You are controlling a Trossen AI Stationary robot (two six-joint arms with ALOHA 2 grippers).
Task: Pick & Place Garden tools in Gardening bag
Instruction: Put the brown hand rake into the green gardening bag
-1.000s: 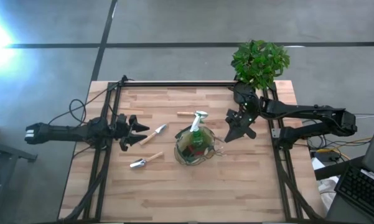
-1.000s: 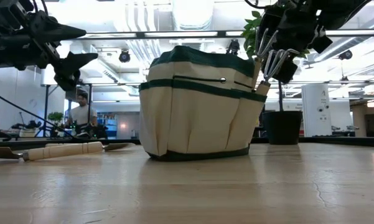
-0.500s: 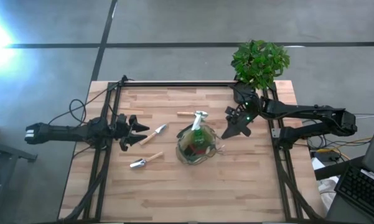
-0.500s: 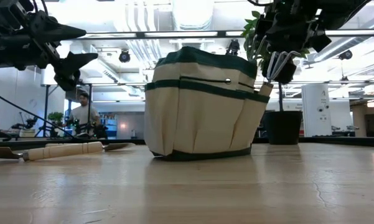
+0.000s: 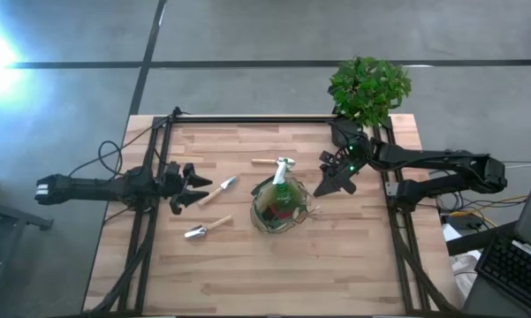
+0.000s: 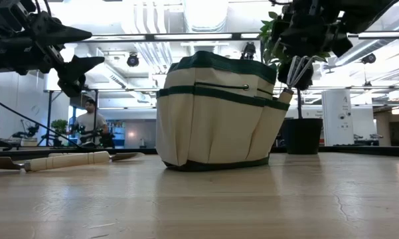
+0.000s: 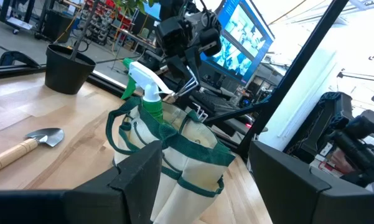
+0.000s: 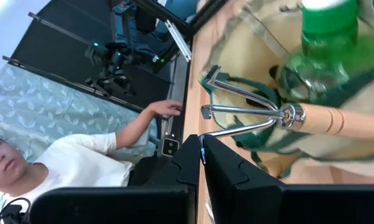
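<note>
My right gripper (image 5: pixel 329 188), fingers pressed together, has stayed close to the gardening bag (image 5: pixel 278 207) since a second ago; a hand fork (image 6: pixel 293 72) stands, tines up, in the bag's outer pocket. The bag has shifted slightly toward my right arm. My left gripper (image 5: pixel 193 187) stays spread, holding nothing, near the table's left rail. Between it and the bag lie two trowels (image 5: pixel 217 192) (image 5: pixel 207 230), well apart from each other (bare wood around both). A third wooden-handled tool (image 5: pixel 264 162) rests behind the bag. The potted plant (image 5: pixel 368 88) marks the far right corner.
</note>
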